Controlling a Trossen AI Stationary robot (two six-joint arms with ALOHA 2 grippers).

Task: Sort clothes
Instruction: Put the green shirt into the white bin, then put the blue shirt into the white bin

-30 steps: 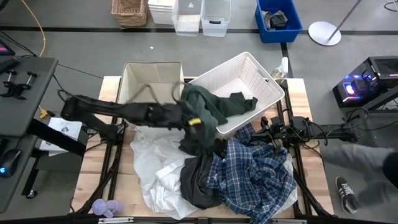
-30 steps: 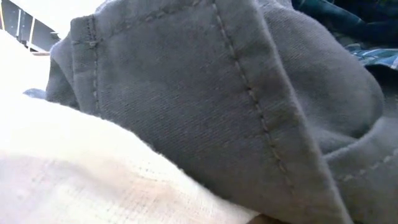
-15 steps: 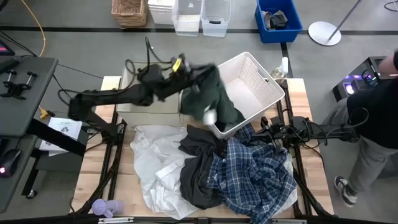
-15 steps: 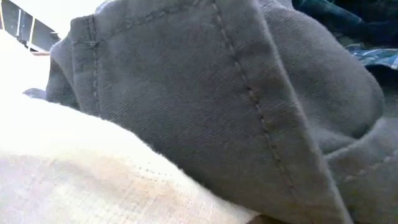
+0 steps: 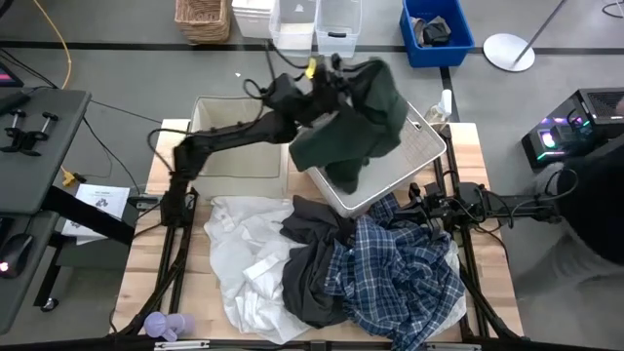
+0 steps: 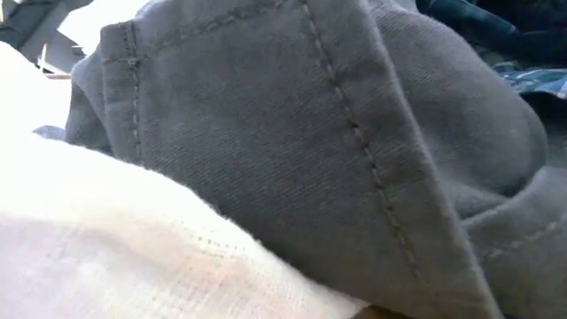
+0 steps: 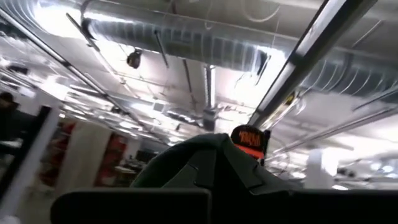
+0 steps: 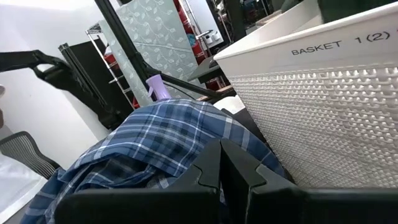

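Observation:
My left gripper [image 5: 338,76] is raised high over the white plastic basket [image 5: 421,146] and is shut on the dark green garment [image 5: 359,115]. The garment also shows in the left wrist view [image 7: 205,163]. The blue-white plaid shirt [image 5: 405,273], the dark grey garment [image 5: 310,268] and the white garments [image 5: 244,258] lie heaped on the table. The low view shows the grey garment [image 6: 292,133] and white cloth [image 6: 115,257] close up. My right gripper [image 8: 219,167] is shut and empty, low at the table's right, between the plaid shirt [image 8: 155,140] and the basket wall [image 8: 323,118]. My left gripper holds a bunched fold of the dark green garment [image 7: 214,155] between its two fingers. The fingers are tipped upward, toward the ceiling. The garment is lifted off the table and drapes down from the gripper over the basket, with its lower end [image 5: 343,180] near the basket's near rim.
A beige fabric bin [image 5: 229,141] stands at the far left of the table, beside the basket. Storage boxes, a wicker basket and a blue crate stand on the floor beyond the table. A person [image 5: 595,214] is at the right edge.
My left gripper has risen and swung from the pile toward the table's far right, and has tipped upward. It has carried the dark green garment with it. The garment lay draped over the basket's near rim and now hangs lifted above the basket.

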